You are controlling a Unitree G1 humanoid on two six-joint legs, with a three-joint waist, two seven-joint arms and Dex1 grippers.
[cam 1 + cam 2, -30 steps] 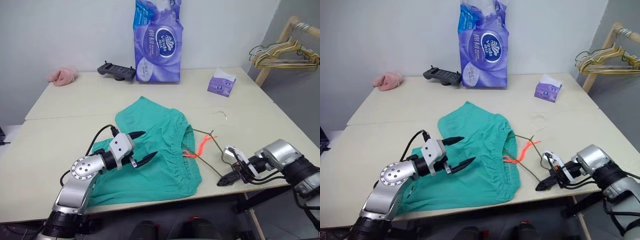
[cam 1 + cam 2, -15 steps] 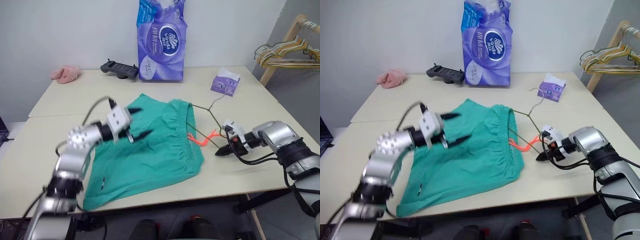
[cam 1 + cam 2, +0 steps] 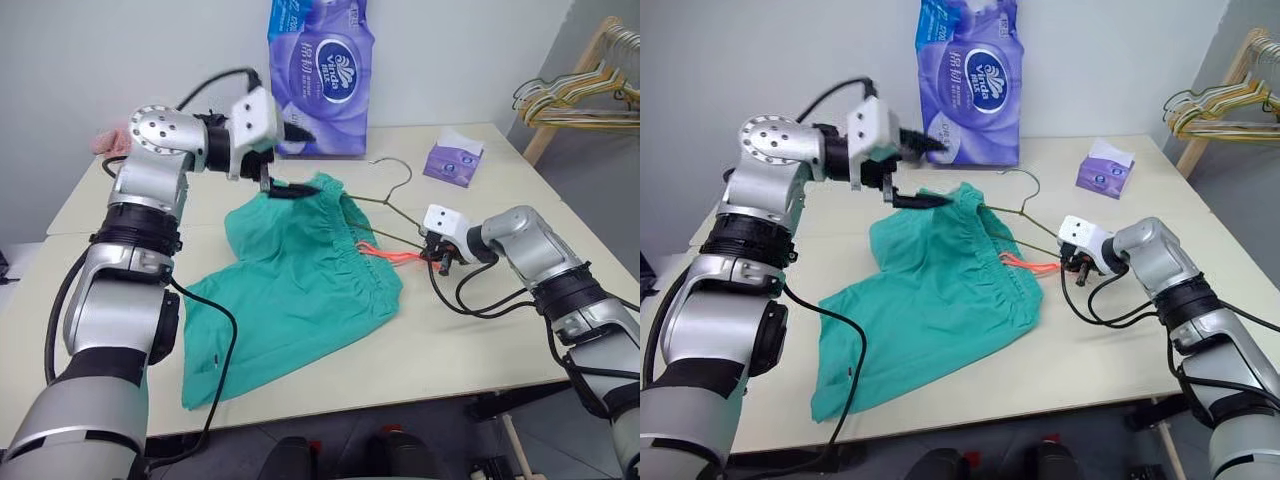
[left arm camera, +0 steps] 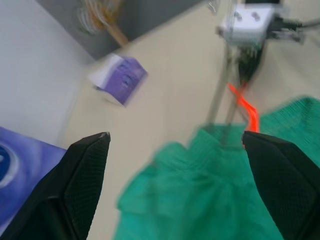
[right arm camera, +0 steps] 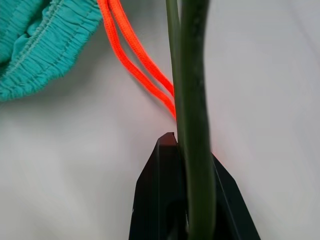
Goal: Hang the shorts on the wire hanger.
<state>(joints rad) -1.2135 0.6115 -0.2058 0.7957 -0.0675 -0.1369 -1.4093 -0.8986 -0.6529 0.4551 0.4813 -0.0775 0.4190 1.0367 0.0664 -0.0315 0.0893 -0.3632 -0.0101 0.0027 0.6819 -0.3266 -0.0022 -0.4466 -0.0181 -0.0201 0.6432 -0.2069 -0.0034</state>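
Observation:
The teal shorts (image 3: 300, 285) lie flat in the middle of the table, the waistband to the right and the orange drawstring (image 3: 392, 256) trailing from it. The thin wire hanger (image 3: 398, 172) slants up off the table, its hook toward the far side. One of its arms runs into the waistband and is hidden there. My right gripper (image 3: 440, 262) is shut on the hanger's other arm (image 5: 192, 100), just right of the drawstring (image 5: 135, 55). My left gripper (image 3: 288, 160) hovers open and empty over the shorts' far edge (image 4: 225, 200), its fingers (image 4: 80, 185) wide apart.
A tall purple pack of paper rolls (image 3: 320, 75) stands at the back of the table. A small purple tissue box (image 3: 453, 160) sits at the back right. Beyond the table's right side, a wooden rack (image 3: 580, 95) holds bunched hangers. A seam (image 3: 480, 215) crosses the table.
My left arm has risen from low over the shorts to above their far edge. My right gripper has pushed forward with the hanger, lifting its hook end. The shorts have shifted.

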